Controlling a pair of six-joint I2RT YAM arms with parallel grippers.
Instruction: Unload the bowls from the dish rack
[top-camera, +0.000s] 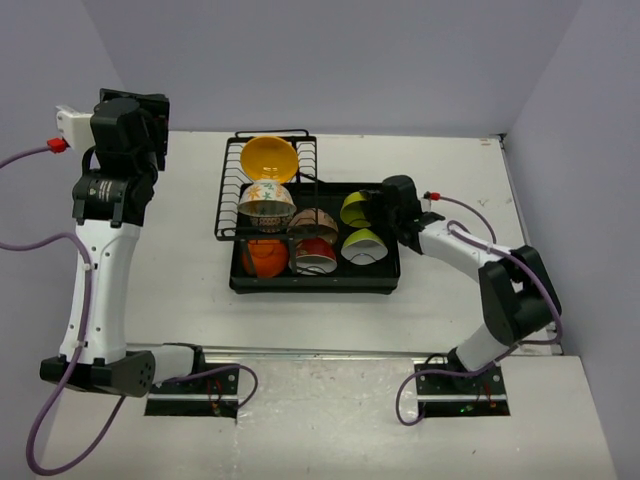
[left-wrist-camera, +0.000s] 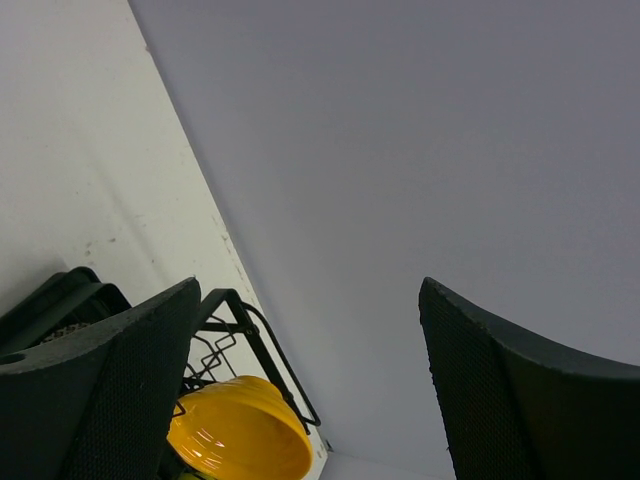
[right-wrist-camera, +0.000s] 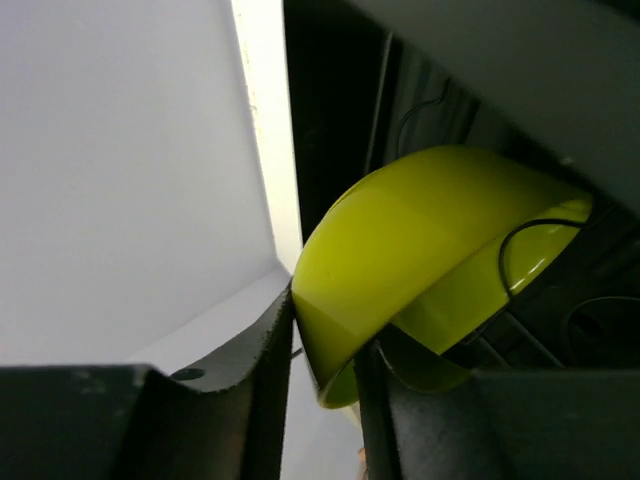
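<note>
The black dish rack (top-camera: 315, 287) sits mid-table and holds several bowls: yellow-orange (top-camera: 269, 158), white floral (top-camera: 266, 205), brown speckled (top-camera: 312, 225), orange (top-camera: 264, 256), red with white inside (top-camera: 316, 258), and two lime green (top-camera: 356, 209) (top-camera: 363, 246). My right gripper (top-camera: 377, 211) is at the rack's right side. In the right wrist view it (right-wrist-camera: 325, 370) is shut on the rim of the farther lime bowl (right-wrist-camera: 420, 230). My left gripper (top-camera: 150, 125) is raised at the far left, open and empty (left-wrist-camera: 310, 380). The yellow-orange bowl (left-wrist-camera: 240, 430) shows below it.
The wire slots (top-camera: 225, 200) stand on the rack's left part and show in the left wrist view (left-wrist-camera: 255, 345). Walls close the table at the back and both sides. A metal rail (top-camera: 320, 352) runs along the near edge by the arm bases.
</note>
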